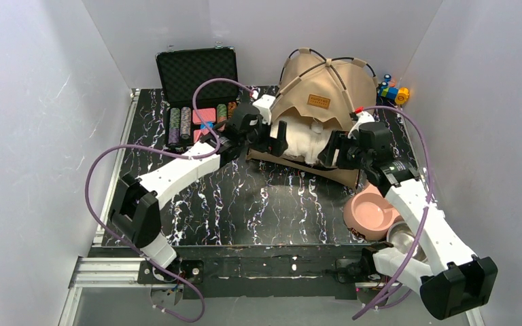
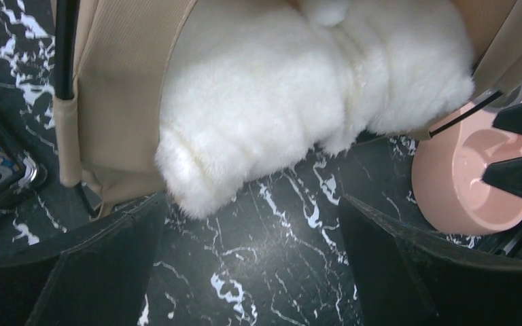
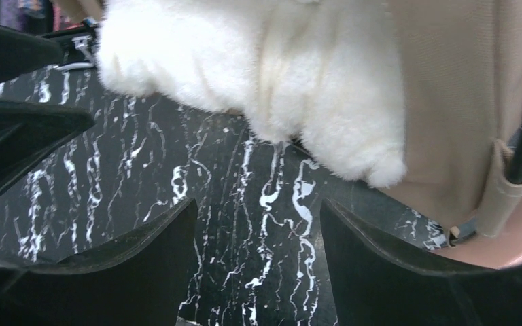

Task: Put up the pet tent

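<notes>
Black marbled table (image 1: 258, 204) is carrying everything.

Pet tent (image 1: 323, 85) is standing just beyond both grippers, tan canvas stretched over thin black poles, brown label patch facing the arms. Its doorway is opening toward the two grippers, which are sitting at its front edge, one on each side of the opening.

Fluffy cream cushion (image 1: 306, 139) is bulging out of the doorway, lying between the two grippers and just ahead of their fingertips.

Poker chip case (image 1: 197, 88) is lying open to the left of the left gripper, lid up.

Pink bowl (image 1: 370, 212) is sitting behind the right gripper, near side, beside its forearm. A steel bowl (image 1: 408, 238) is showing partly under that arm.

Left gripper (image 2: 251, 200) is hovering with fingers spread wide, only bare table between them. The cushion's edge and a tent corner are lying just in front of it.

Right gripper (image 3: 258, 204) is likewise spreading its fingers with nothing held. The cushion is lying just ahead of it, and a pole sleeve is sitting ahead to its right.
</notes>
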Controlling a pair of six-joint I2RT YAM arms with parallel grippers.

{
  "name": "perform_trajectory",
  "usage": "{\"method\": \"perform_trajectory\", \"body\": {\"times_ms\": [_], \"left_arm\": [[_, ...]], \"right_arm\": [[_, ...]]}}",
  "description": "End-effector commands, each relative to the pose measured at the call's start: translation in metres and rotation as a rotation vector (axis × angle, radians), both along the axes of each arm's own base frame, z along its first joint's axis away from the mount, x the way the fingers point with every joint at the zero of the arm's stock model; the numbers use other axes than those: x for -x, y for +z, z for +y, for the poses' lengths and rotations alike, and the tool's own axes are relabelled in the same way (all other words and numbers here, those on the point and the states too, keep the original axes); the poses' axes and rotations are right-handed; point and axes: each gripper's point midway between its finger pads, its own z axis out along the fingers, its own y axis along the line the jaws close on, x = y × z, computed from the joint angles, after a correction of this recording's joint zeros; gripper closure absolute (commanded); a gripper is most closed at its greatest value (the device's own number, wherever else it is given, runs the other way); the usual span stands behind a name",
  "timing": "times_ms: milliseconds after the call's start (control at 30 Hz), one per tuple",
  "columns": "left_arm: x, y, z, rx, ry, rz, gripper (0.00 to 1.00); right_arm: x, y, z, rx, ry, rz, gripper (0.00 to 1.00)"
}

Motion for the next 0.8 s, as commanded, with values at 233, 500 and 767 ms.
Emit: {"method": "perform_trajectory", "body": {"times_ms": [233, 500, 767], "left_arm": [[0.016, 0.027, 0.116, -0.006, 0.106, -0.014, 0.02], [0.008, 0.008, 0.169, -0.065, 0.245, -0.045, 0.02], [0.008, 0.012, 0.179, -0.09, 0.277, -0.064, 0.02]], "right_arm": [[-0.006, 0.011, 0.079, 0.024, 0.235, -0.06, 0.38], [-0.068, -0.027, 0.118, 0.06, 0.178, -0.003, 0.51], [-0.159, -0.058, 0.114, 0.164, -0.088, -0.136, 0.51]]}}
